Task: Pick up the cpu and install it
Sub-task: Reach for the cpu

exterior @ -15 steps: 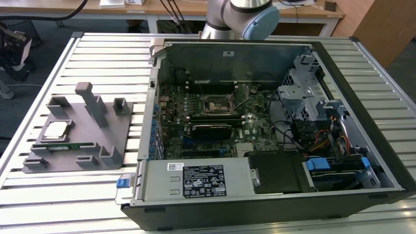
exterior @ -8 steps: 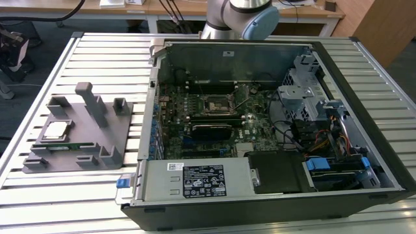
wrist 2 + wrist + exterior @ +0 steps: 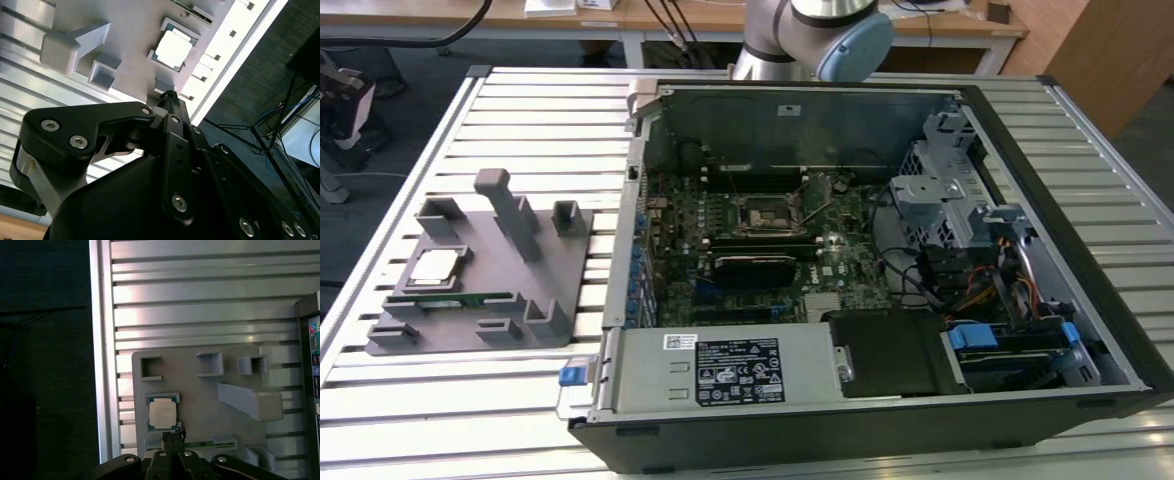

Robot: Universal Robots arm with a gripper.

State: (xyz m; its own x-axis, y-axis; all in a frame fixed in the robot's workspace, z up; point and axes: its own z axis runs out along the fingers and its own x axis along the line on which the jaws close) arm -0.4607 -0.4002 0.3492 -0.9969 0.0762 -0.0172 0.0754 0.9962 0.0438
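Silver-topped cpu [image 3: 434, 268], flat in a recess of the grey tray [image 3: 483, 278], at nine o'clock from the open computer case [image 3: 854, 120] in the exterior view. In the first wrist view the gripper [image 3: 173, 436], fingers pressed together and empty, hangs above, tips just short of the cpu.

- The gripper [image 3: 173, 434] points downward, its two slim fingers [image 3: 170, 102] pressed together at the tips, holding nothing.
- Behind the tips, black linkage bars [image 3: 90, 130] fan outward.
- The arm's [image 3: 814, 35] silver-and-blue joint stands upright.
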